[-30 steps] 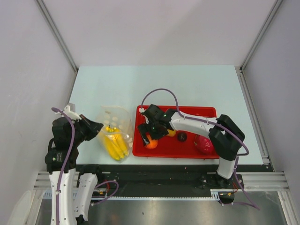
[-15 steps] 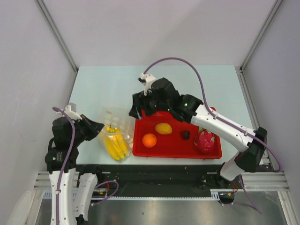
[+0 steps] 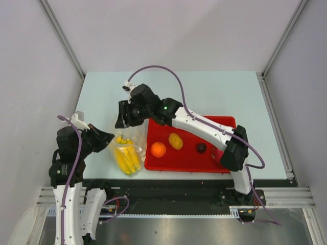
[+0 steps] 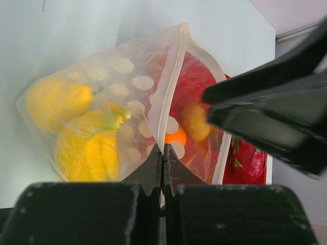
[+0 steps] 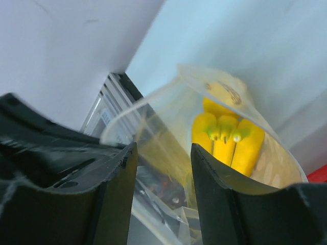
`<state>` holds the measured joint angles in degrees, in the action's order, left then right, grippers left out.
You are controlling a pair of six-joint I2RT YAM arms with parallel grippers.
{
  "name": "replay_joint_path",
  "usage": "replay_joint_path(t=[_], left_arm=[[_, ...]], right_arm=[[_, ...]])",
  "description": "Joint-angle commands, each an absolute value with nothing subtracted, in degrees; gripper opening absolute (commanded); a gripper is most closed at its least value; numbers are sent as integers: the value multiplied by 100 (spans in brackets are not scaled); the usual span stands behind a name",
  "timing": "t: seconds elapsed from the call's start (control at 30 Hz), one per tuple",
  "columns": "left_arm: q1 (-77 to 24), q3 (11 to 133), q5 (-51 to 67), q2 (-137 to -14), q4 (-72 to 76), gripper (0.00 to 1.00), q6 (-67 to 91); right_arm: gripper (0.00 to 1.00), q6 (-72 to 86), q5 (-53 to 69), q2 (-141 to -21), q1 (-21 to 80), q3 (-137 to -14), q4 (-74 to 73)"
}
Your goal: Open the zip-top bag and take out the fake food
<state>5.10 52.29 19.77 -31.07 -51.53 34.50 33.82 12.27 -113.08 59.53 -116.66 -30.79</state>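
Swung from the red tray to the zip-top bag, the right fingers hover partly apart and empty above its mouth, the banana bunch directly beneath them. The left fingers, pinched shut on the bag's rim, apparently prop that mouth open for the reach.

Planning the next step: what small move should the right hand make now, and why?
Probably lower the right hand into the zip-top bag and close on the banana bunch: the left hand pinches its rim, and its mouth gapes just ahead.
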Motion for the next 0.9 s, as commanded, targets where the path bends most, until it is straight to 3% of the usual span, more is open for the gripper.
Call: replay_joint_path(t=[0.0,0.1,0.4,0.87], left_arm=[[510,5326,2171,-3032,-4773,0,3524],[510,5203,2241,-2971,-4659,0,3656],[510,5080,2513,-2883,-4447,0,3858],[510,4764,2795,-2944,-4061,0,3902]], right_arm=[[52,4385,1310,-11680,5959,-11909,-3515],[61,4701,1388,-12110,5968,-12146,-3866],[70,5633,1354,-12656,6038,-11997,-3815],[65,5785,1609,-12674,6108,-11417,-3691]])
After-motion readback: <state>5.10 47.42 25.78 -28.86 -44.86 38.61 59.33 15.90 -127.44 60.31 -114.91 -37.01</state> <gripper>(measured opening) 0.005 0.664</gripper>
